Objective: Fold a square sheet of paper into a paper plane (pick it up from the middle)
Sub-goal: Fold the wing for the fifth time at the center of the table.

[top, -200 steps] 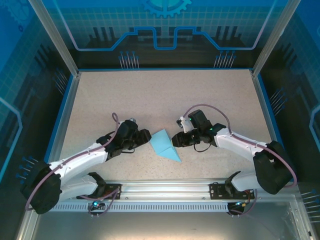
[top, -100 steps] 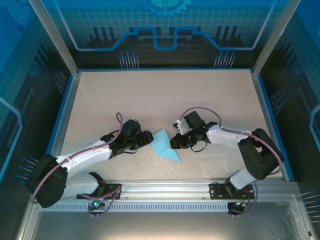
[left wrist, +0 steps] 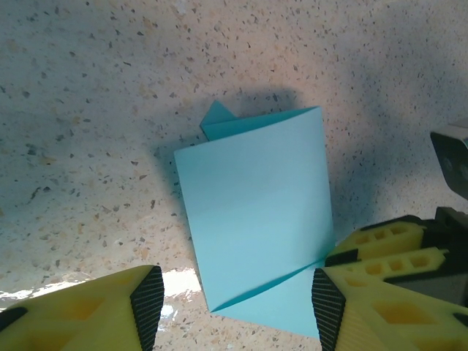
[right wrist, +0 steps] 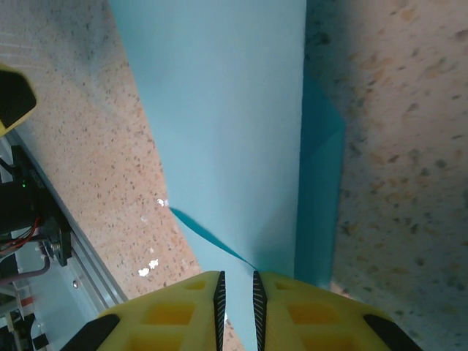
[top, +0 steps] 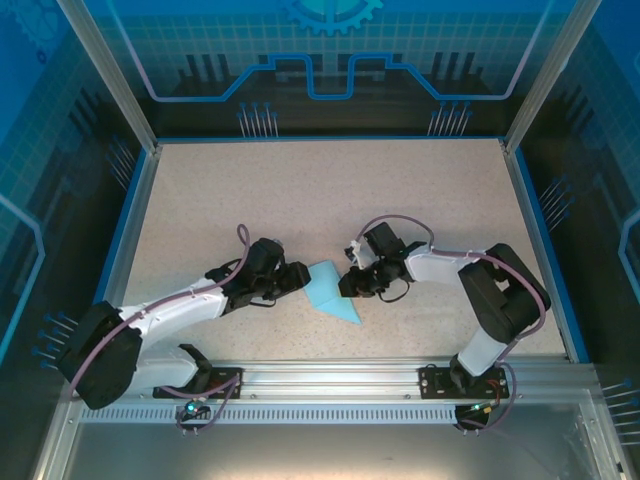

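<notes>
The square sheet of paper point(top: 330, 291) is light blue and lies folded into a pointed shape on the speckled table between the two grippers. My left gripper point(top: 297, 282) stands open at the paper's left edge. In the left wrist view its fingers point(left wrist: 235, 303) straddle the near end of the paper point(left wrist: 256, 197), where one layer lifts slightly. My right gripper point(top: 346, 284) is at the paper's right edge. In the right wrist view its jaws point(right wrist: 238, 292) are closed to a narrow slit on the edge of the paper point(right wrist: 219, 110), where the lifted layer ends.
The tabletop point(top: 320, 190) is bounded by blue walls, with an aluminium rail point(top: 330, 380) along the near edge. The right gripper's yellow fingers point(left wrist: 384, 248) show at the right of the left wrist view, close to my left gripper's right finger.
The right gripper has come down toward the paper's edge and its jaws have narrowed; its elbow has folded inward. The left gripper has crept right toward the paper, still open.
</notes>
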